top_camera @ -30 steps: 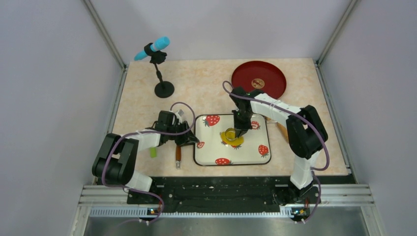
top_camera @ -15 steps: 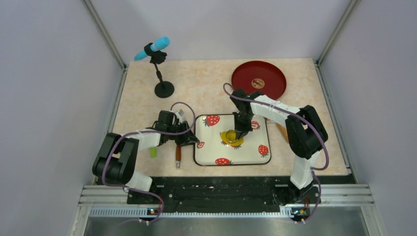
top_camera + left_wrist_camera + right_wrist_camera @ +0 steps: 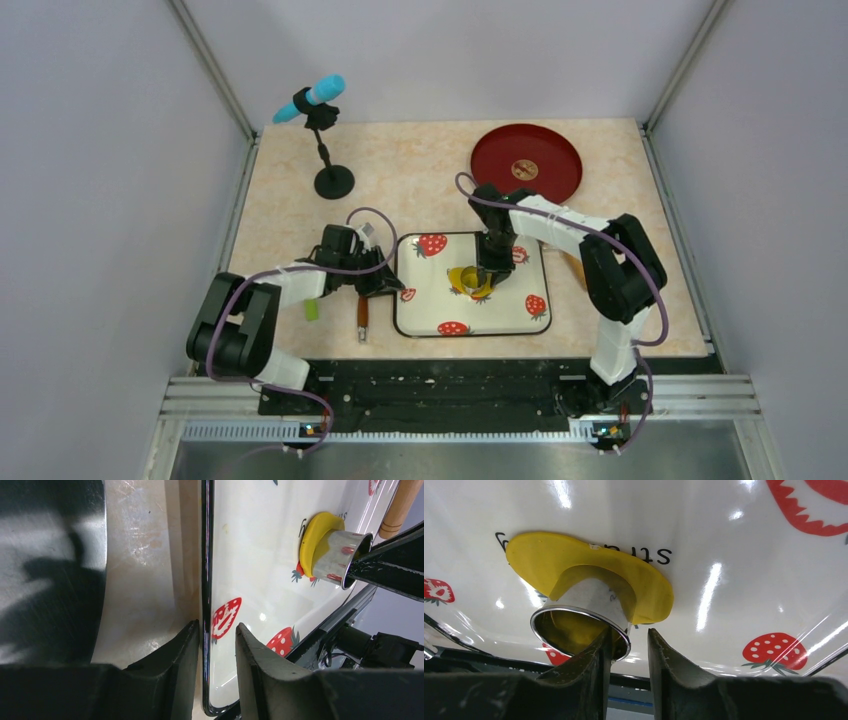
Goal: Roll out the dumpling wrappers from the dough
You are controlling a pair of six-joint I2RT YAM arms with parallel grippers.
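Note:
The dough (image 3: 574, 560) is a flattened yellow patch on the strawberry-print tray (image 3: 440, 310). A small metal ring (image 3: 589, 605) stands tilted on it, with yellow showing inside. My right gripper (image 3: 630, 632) is open at the ring's rim: one finger reaches inside the wall, the other stands clear outside. My left gripper (image 3: 217, 625) straddles the tray's black left rim (image 3: 206, 580) with its jaws apart, one finger against the rim and a slim gap to the other. The left wrist view also shows the dough (image 3: 312, 535) and ring (image 3: 340, 555). No cut dumpling wrappers show.
A wooden roller (image 3: 575, 268) lies right of the tray, half hidden by the right arm. A brown-handled tool (image 3: 362, 318) and a small green piece (image 3: 312, 310) lie left of the tray. A red plate (image 3: 527, 160) and a microphone stand (image 3: 325, 140) are at the back.
The right jaws, shut on the ring's wall a moment ago, have parted. The ring now leans on the dough. The left arm has not moved.

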